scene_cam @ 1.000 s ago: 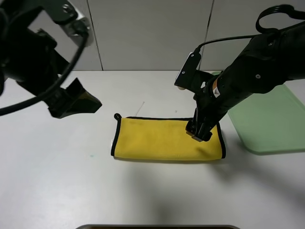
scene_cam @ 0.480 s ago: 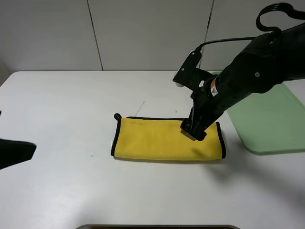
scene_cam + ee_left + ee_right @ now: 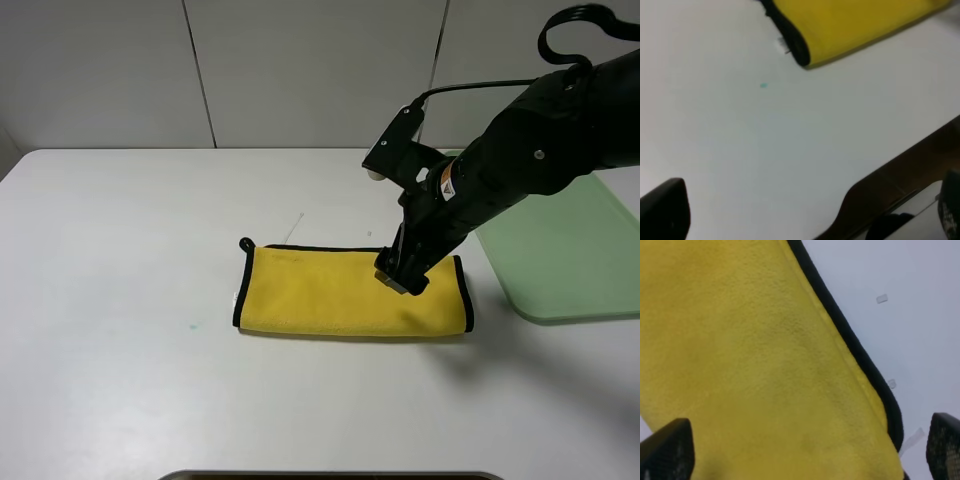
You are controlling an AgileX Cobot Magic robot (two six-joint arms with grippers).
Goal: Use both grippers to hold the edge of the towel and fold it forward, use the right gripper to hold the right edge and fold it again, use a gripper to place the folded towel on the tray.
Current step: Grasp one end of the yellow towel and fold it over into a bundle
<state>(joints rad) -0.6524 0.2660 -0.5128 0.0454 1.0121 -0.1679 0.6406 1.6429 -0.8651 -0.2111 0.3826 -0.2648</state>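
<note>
The yellow towel (image 3: pixel 350 291) lies folded once into a long strip on the white table, its black loop at the far left corner. My right gripper (image 3: pixel 401 279) hovers a hand's width above the strip's right part. In the right wrist view the right gripper (image 3: pixel 805 452) is open, its fingertips (image 3: pixel 665 450) wide apart over the yellow cloth (image 3: pixel 755 375) and its black edging, holding nothing. My left gripper is out of the high view. In its wrist view the left gripper (image 3: pixel 807 212) is open above bare table, and the towel's left end (image 3: pixel 850 25) lies apart from it. The pale green tray (image 3: pixel 560 250) sits to the right.
The white table (image 3: pixel 150 380) spreads left and in front of the towel. A dark cutout opens in the table's front edge. A small teal speck (image 3: pixel 763 85) marks the table near the towel's left end. Grey wall panels stand behind.
The left arm has pulled back to the left, out of the high view. The right gripper has shifted slightly left over the towel. The towel has not moved.
</note>
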